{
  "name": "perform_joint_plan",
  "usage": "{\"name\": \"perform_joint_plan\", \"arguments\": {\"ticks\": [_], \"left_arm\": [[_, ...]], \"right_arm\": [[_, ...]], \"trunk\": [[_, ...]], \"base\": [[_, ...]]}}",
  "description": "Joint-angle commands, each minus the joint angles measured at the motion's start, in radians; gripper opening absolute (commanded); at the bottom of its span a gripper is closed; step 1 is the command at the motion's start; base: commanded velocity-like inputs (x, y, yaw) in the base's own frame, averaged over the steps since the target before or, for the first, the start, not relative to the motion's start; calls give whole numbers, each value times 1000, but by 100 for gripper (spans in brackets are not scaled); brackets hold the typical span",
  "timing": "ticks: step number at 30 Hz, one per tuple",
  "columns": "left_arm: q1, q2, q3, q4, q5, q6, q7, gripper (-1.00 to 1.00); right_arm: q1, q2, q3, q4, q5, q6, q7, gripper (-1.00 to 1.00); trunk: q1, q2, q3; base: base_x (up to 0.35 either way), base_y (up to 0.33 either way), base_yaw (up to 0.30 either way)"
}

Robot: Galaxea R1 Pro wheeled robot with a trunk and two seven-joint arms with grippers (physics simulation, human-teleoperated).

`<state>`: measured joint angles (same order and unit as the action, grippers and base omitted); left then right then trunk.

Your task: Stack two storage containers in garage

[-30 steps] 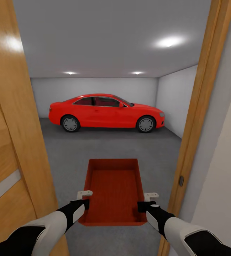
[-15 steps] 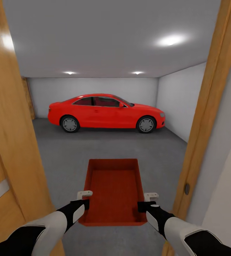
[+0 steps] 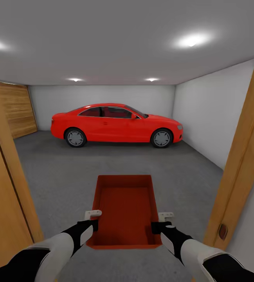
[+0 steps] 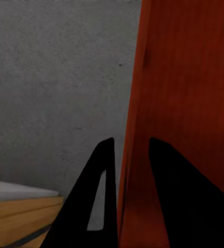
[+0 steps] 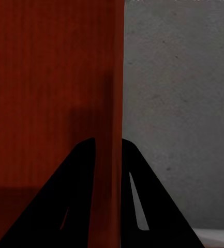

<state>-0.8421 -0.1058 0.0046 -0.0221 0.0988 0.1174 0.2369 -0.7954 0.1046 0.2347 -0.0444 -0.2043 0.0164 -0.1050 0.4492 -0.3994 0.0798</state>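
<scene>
The fingers (image 4: 104, 201) of the left gripper (image 3: 92, 219) and of the right gripper (image 3: 163, 221) are pinched on the side walls of the storage container (image 3: 125, 211), carried above the garage floor (image 3: 64, 176). A stiff, light, smooth-walled bin is judged; both walls should be gripped evenly.

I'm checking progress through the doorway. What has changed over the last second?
The camera has moved forward through the door frame: its posts have slid outward, opening up more of the garage, including a wood-panelled wall at left. Unchanged: the storage container is still clamped by the left gripper and right gripper on its side walls, with the red car parked ahead.
</scene>
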Motion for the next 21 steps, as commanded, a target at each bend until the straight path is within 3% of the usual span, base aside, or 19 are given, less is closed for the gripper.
{"name": "perform_joint_plan", "arguments": {"ticks": [1, 21], "left_arm": [[-1, 9, 19, -6, -7, -7, 12, -100], [-1, 9, 20, -5, -6, -7, 12, -100]], "right_arm": [[0, 0, -5, 3, -15, 0, -5, -100], [0, 0, -5, 3, -15, 0, -5, -100]], "trunk": [[1, -1, 0], [1, -1, 0]], "base": [[321, 0, 0], [321, 0, 0]]}}
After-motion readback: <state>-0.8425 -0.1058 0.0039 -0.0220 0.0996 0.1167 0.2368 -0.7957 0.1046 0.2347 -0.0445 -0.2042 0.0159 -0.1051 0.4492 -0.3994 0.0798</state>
